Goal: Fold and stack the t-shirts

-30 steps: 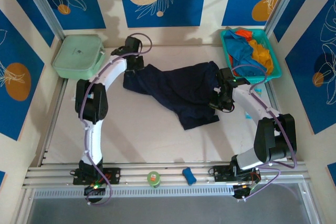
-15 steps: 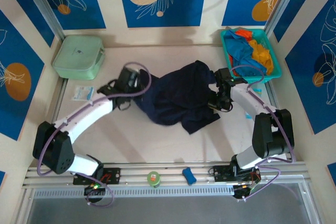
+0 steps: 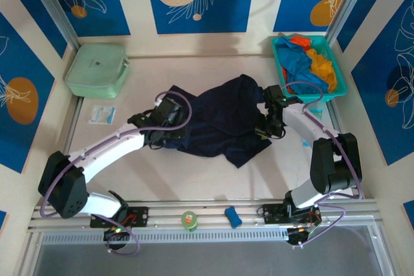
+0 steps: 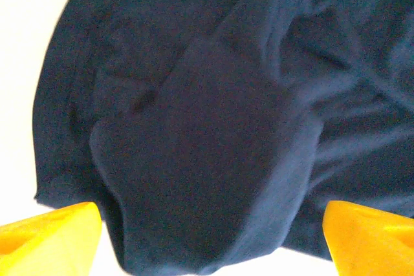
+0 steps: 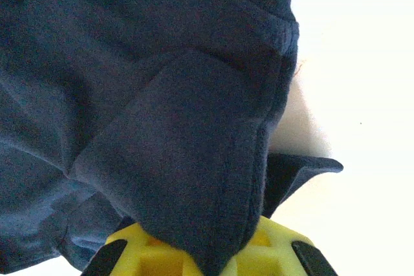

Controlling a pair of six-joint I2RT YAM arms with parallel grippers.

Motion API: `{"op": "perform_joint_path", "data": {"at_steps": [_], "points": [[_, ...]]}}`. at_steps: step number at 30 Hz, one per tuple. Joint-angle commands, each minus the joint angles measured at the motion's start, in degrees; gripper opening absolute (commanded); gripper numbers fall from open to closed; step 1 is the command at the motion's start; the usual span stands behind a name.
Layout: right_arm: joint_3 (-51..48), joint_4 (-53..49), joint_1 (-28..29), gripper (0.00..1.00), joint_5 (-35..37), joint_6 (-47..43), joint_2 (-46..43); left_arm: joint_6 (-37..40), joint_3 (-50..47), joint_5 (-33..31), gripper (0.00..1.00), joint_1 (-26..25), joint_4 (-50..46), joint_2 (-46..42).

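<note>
Navy t-shirt (image 3: pixel 223 114), edge hidden between pinching right fingers (image 5: pixel 275 244); left fingers (image 4: pixel 48 237) wide apart, mostly cropped.

I locate the shirt (image 3: pixel 220 117) at mid-table (image 3: pixel 194 172), between the grippers. The left gripper (image 3: pixel 176 124) is at its left edge and the right gripper (image 3: pixel 266 124) at its right edge. The box (image 3: pixel 97 69) sits far left, with a packet (image 3: pixel 102 115) just before it. The basket (image 3: pixel 341 81) stands far right, behind the right gripper, with other shirts (image 3: pixel 310 63) in it. A roll (image 3: pixel 188 220) and a block (image 3: pixel 233 216) lie on the near rail (image 3: pixel 162 210).
</note>
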Motion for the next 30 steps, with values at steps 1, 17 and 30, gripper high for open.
{"op": "perform_joint_path", "data": {"at_steps": [1, 17, 30], "points": [[-0.8, -0.4, 0.5, 0.0, -1.8, -0.3, -1.1, 0.3, 5.8, -0.9, 0.89, 0.0, -2.1, 5.3], [-1.1, 0.6, 0.8, 0.0, -2.7, -0.9, -0.7, -5.4, 21.5, -2.8, 0.81, 0.4, -10.9, 27.9], [-1.2, 2.6, 0.8, 0.0, -4.4, -1.6, 1.3, -7.5, 16.5, -6.4, 0.07, 0.4, -15.1, 18.0]]}}
